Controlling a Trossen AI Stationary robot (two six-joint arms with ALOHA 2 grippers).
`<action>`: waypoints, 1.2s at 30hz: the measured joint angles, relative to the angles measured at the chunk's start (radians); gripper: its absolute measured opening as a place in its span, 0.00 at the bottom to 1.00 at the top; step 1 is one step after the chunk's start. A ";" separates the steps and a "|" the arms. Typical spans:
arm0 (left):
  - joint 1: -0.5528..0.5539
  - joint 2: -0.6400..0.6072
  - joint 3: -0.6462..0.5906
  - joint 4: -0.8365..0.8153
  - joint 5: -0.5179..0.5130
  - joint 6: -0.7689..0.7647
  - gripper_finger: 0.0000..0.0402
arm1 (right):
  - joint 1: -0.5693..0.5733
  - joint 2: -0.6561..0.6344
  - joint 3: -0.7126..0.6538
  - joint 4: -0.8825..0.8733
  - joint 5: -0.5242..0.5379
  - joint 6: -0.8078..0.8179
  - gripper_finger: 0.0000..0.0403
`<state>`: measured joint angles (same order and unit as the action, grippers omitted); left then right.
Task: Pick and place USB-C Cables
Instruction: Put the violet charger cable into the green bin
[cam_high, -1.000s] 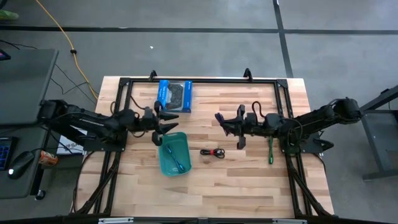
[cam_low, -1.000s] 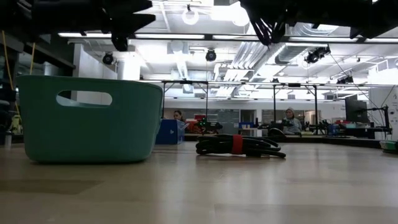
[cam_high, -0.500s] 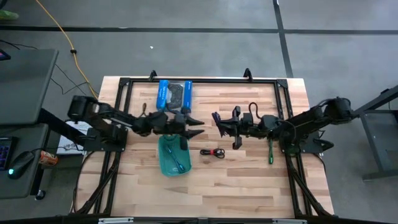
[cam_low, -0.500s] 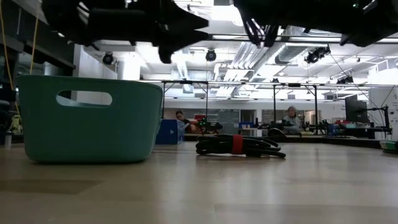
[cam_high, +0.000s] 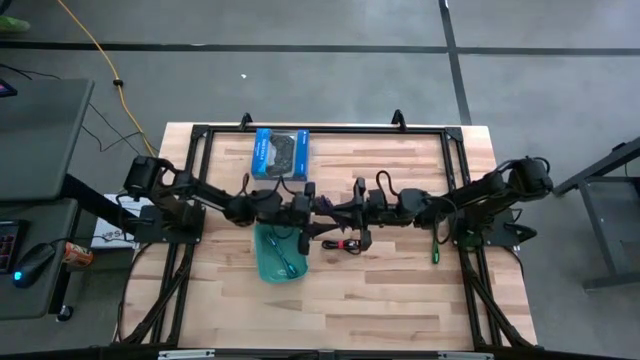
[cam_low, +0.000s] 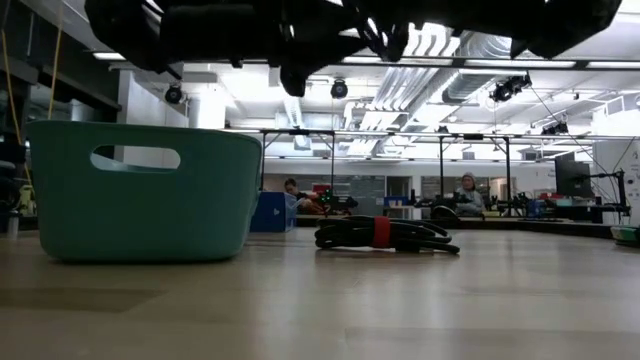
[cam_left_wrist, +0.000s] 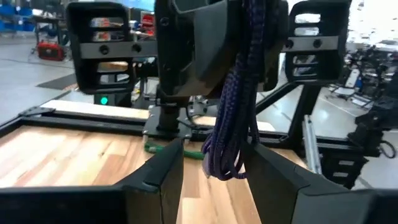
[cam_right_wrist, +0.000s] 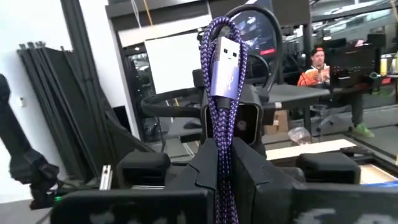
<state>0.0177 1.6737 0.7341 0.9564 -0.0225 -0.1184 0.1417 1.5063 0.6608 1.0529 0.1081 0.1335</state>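
A braided purple cable (cam_right_wrist: 219, 124), looped w/ a silver USB plug, is pinched in the right gripper (cam_right_wrist: 224, 163) mid-table. The left gripper (cam_left_wrist: 214, 171) is spread around it, touching or not can't be told. One black cable (cam_low: 385, 234) w/ red tie is laid on wood beside the teal plastic bin (cam_low: 140, 190); a green one (cam_high: 435, 243) is half hidden.

Under my frame lies a grey concrete floor (cam_high: 330, 70) crossed by dark seams, with a yellow cord (cam_high: 95, 45) trailing at 10 o'clock. At 9 o'clock sits a grey side desk (cam_high: 40, 130). Level ahead, white ceiling pipes (cam_low: 420, 85), round lamps (cam_low: 307, 25) and seated people (cam_low: 467, 193) at distant benches
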 joint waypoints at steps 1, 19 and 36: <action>-0.005 0.000 0.000 0.017 0.000 -0.001 0.37 | 0.004 0.000 0.004 0.005 0.000 -0.001 0.01; -0.044 -0.001 0.001 0.089 0.086 -0.016 0.37 | 0.027 -0.003 0.030 -0.040 0.015 -0.063 0.01; 0.003 -0.053 0.002 -0.033 0.232 -0.092 0.37 | 0.044 -0.076 0.029 -0.144 0.003 -0.089 0.01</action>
<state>0.0209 1.6211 0.7357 0.9238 0.2098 -0.2104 0.1856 1.4303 0.6895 0.9093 0.1108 0.0441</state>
